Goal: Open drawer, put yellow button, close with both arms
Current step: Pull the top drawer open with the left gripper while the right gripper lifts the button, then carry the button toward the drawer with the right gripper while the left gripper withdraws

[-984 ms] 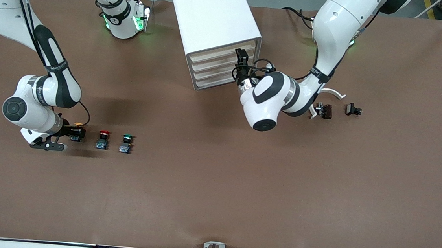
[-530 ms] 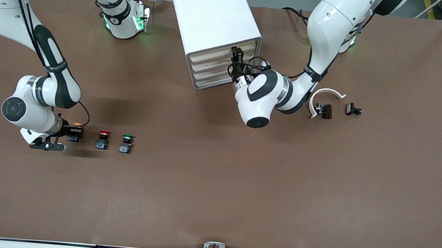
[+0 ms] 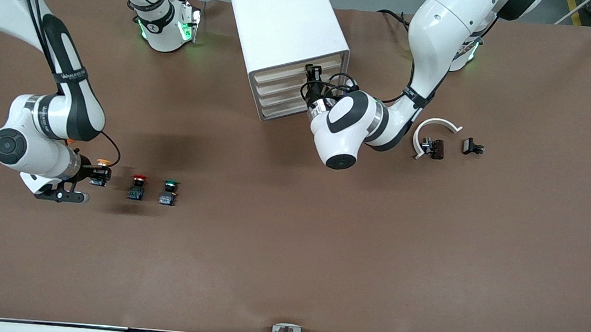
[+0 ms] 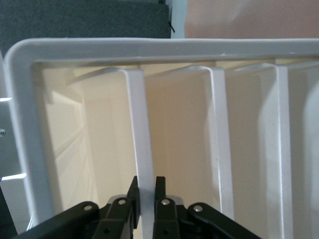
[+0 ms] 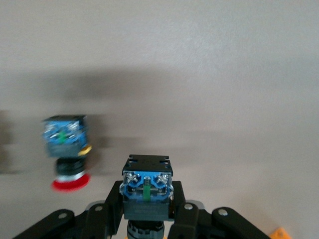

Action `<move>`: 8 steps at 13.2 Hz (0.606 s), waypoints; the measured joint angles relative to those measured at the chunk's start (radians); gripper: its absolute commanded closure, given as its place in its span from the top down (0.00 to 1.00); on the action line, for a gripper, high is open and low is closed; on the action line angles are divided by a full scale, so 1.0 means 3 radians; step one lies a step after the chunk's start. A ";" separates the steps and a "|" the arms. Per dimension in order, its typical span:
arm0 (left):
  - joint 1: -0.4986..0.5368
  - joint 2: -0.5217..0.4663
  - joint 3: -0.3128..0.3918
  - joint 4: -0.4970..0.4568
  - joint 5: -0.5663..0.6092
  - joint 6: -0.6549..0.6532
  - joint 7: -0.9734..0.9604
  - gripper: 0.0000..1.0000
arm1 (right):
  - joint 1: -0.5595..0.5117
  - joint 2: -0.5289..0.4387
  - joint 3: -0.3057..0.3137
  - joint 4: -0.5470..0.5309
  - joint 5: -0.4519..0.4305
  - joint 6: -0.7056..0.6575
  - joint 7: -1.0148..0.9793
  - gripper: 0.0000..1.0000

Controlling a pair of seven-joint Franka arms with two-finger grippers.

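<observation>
Front view: the cabinet [image 3: 285,33] keeps its top drawer [image 3: 303,67] shut, though the left pincer [image 3: 311,75] has just clamped its front lip; the right pincer [image 3: 98,173], clamped on the yellow button [image 3: 101,164], has lifted it off the tabletop [image 3: 321,242].

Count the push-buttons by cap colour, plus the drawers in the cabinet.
Yellow button, held in the right gripper: 1
Red-capped button, on the table: 1
Green-capped button, on the table: 1
Drawers in the cabinet, the top drawer pinched by the left gripper: 4
Total: 3 buttons, 4 drawers, 7 things.
</observation>
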 measured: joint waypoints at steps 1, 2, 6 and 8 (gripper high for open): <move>0.0008 0.0003 0.0043 0.0032 0.0000 0.0004 -0.0006 0.00 | 0.0049 -0.0101 0.0005 0.0002 0.0070 -0.0141 0.0071 0.39; 0.0036 0.0007 0.0100 0.0082 0.0000 0.0003 -0.0007 0.00 | 0.0097 -0.0199 0.0008 0.0004 0.0160 -0.0272 0.0130 0.39; 0.0339 0.0043 0.0227 0.0256 0.0003 0.0004 -0.0006 0.00 | 0.0346 -0.0612 0.0016 0.0016 0.0302 -0.0764 0.0595 0.39; 0.0428 0.0062 0.0281 0.0325 0.0001 0.0004 -0.0005 0.00 | 0.0626 -0.0865 0.0027 0.0024 0.0308 -0.1039 0.1089 0.39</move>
